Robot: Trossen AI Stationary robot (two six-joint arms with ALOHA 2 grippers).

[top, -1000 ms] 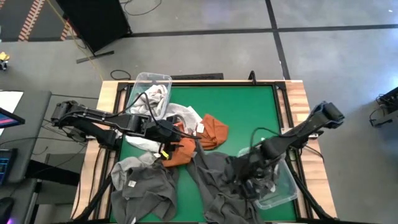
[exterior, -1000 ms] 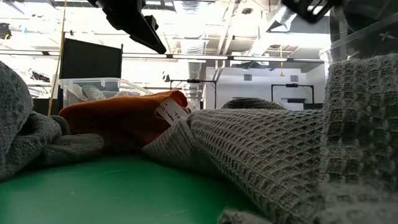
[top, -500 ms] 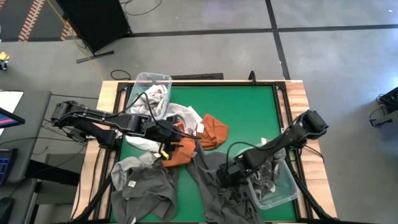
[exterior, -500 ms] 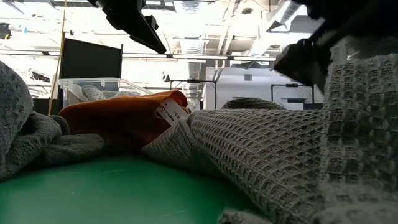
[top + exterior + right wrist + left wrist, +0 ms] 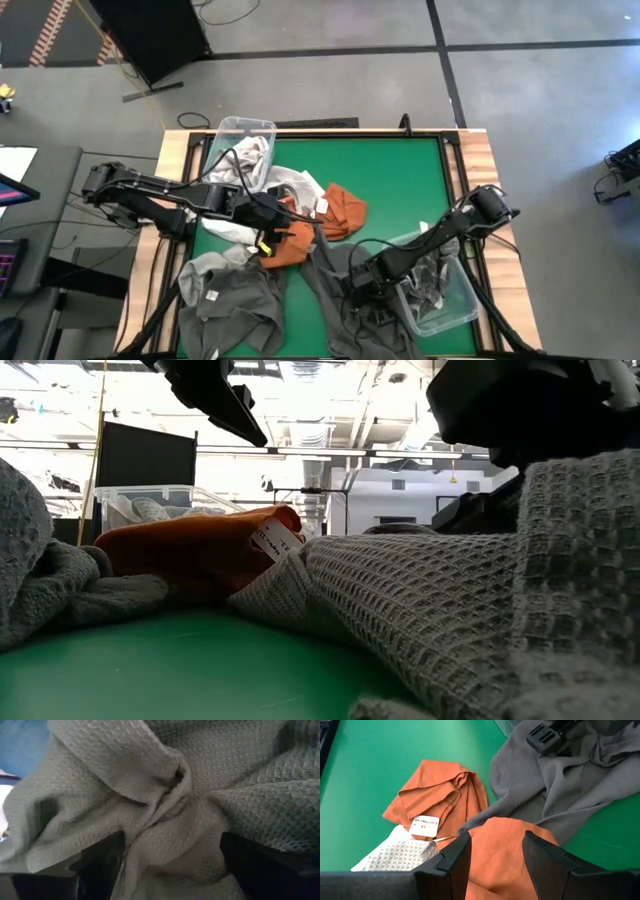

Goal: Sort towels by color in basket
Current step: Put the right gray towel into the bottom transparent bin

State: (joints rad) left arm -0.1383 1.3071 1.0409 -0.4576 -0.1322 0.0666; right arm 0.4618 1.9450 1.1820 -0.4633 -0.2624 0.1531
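Right wrist view: the right gripper (image 5: pixel 165 855) is spread wide over a soft dark grey towel (image 5: pixel 165 780); its raised fold is best pinched.

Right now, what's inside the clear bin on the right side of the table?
The right clear bin holds crumpled grey towels. How many there are, and whether anything lies beneath them, cannot be seen. The right claw is outside the bin, over the dark grey towel.

Light: even, overhead, soft shadows under the towels (image 5: pixel 345 275) on the table (image 5: pixel 400 180). Low view: bright ceiling lamps glare white in the far room; near cloth blurred, arms dark silhouettes. Right wrist view: dim, close, soft focus. Left wrist view: clear, well lit.
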